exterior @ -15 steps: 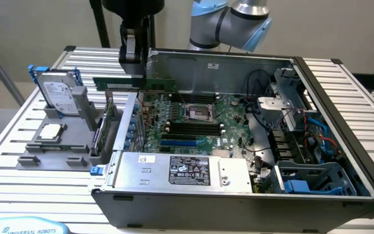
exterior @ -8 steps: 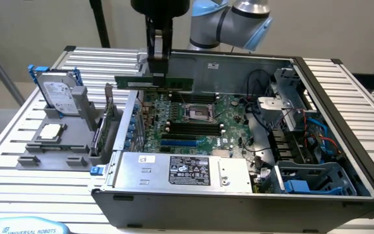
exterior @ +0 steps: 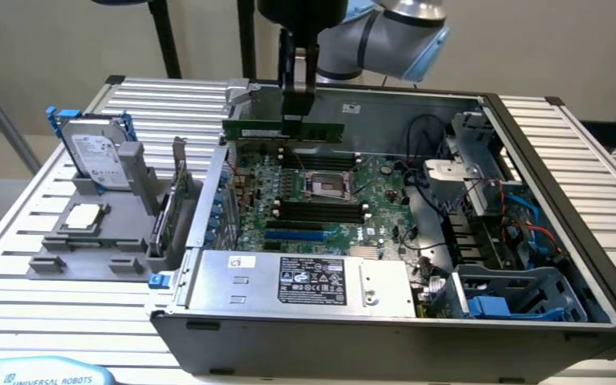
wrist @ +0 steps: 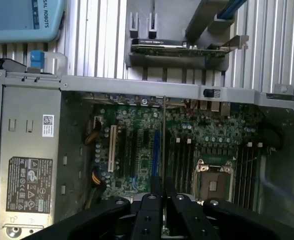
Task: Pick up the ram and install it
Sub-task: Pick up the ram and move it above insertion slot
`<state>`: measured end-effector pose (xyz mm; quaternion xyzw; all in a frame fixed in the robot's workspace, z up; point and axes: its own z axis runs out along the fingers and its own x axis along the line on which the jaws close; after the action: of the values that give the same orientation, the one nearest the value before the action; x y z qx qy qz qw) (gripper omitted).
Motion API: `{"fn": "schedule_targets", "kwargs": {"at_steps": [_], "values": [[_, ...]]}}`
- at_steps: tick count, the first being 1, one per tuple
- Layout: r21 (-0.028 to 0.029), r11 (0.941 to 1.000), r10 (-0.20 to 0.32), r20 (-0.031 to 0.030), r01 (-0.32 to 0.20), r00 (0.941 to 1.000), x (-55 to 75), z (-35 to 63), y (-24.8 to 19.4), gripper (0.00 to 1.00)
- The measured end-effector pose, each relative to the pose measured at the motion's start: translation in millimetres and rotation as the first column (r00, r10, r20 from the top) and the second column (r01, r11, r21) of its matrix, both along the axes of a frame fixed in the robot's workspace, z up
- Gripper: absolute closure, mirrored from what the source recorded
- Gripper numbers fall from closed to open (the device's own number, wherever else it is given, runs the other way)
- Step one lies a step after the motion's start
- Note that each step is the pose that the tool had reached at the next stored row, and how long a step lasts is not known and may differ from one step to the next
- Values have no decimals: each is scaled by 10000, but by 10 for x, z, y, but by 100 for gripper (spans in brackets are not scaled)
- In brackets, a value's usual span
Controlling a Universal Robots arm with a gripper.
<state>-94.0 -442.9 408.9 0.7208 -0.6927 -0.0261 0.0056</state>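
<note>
Since the ram [exterior: 254,130] looks thin, light and stiff, with fragile chips and contacts, it is best held by its upper long edge at mid-length; the claw [exterior: 293,120] is clenched on it there, ram hanging just below, above the motherboard [exterior: 330,188]

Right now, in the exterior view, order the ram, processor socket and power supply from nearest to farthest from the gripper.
1. ram, held in the gripper.
2. processor socket, just below in view.
3. power supply, lowest, nearest the camera.
</note>
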Motion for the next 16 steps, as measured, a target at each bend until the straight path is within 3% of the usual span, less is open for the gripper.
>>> {"fn": "schedule_targets", "kwargs": {"at_steps": [10,13,16], "values": [[0,10000,0,0,0,10000,293,-101,279,87],[0,10000,-3,0,3,10000,362,-132,327,87],[0,10000,-37,0,37,10000,424,-162,346,87]]}}
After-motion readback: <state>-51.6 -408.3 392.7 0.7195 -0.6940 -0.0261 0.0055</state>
